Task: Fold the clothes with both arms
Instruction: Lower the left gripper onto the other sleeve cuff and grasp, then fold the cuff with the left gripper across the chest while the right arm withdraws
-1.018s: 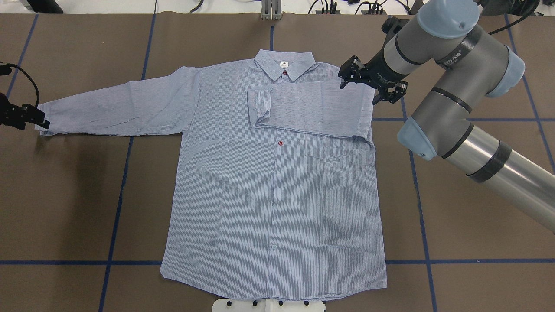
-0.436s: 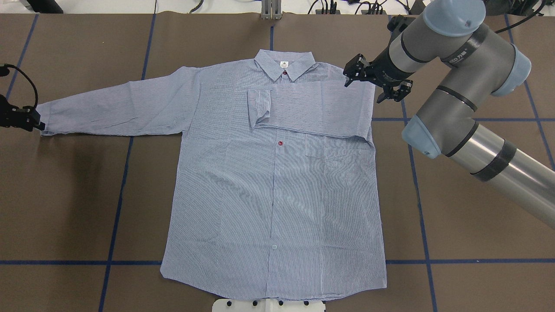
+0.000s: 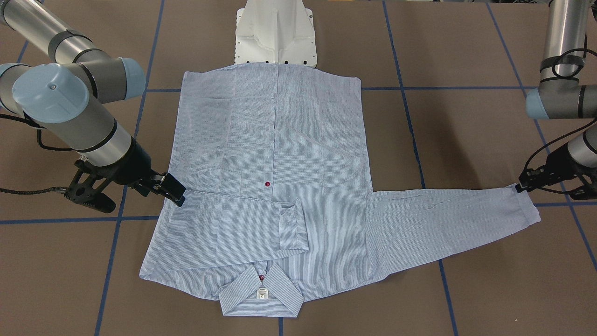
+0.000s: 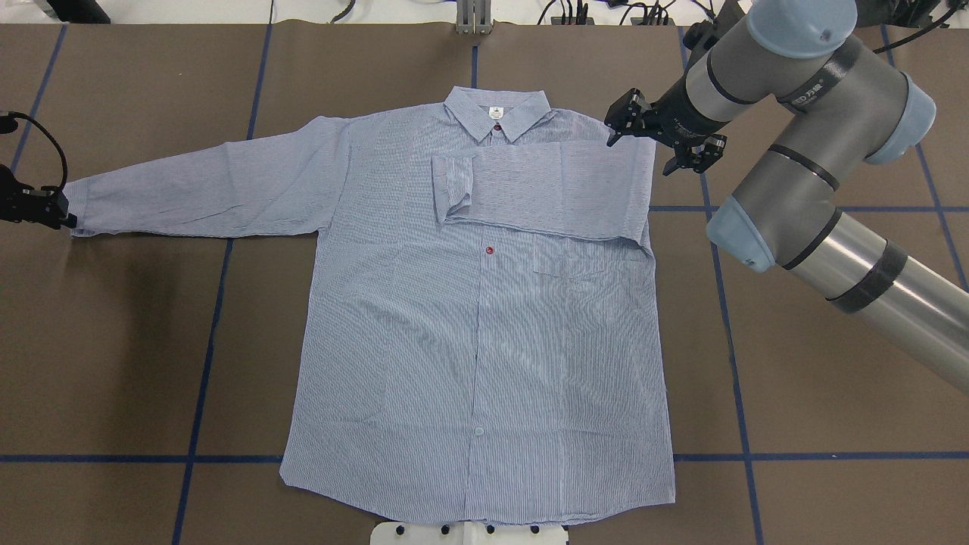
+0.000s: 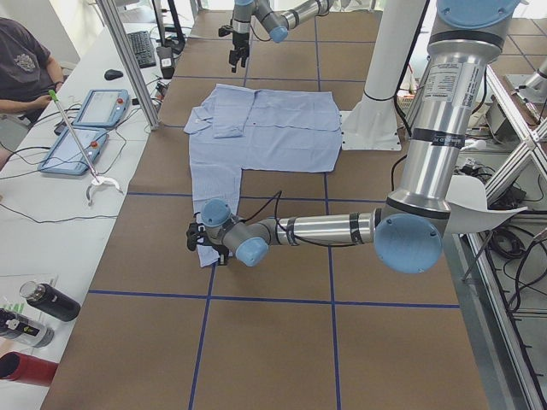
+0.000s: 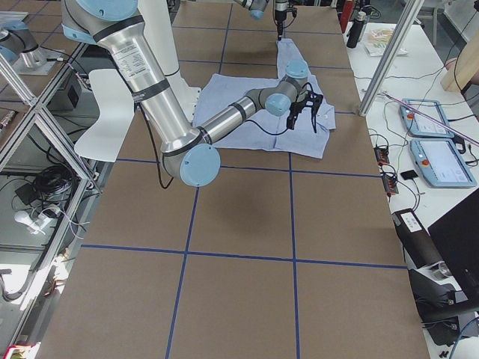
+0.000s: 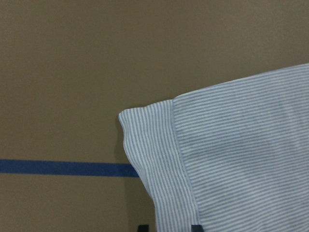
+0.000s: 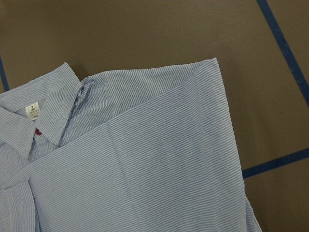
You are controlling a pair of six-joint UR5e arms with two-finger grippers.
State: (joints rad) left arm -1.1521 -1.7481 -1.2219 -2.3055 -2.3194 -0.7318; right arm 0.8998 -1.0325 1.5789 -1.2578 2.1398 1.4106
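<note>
Brown counter (image 4: 113,341) carries the shirt (image 4: 469,318). The cuff (image 7: 159,145) lies just ahead of the closing left end effector (image 4: 45,212), which should pinch both layers squarely. The right end effector (image 4: 655,144) hovers open.

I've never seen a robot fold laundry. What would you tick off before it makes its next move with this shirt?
1. The light blue-and-white striped button-up shirt lies flat, front up: ok.
2. The folded sleeve on the robot's right lies across the chest: ok.
3. The silver-grey right arm has its jaws open and holds no cloth: ok.
4. The outstretched sleeve lies straight, ready to fold: ok.
5. The silver-grey left arm has its jaws closed on that sleeve's cuff: cannot tell; only their tips show at the cuff's edge.
</note>
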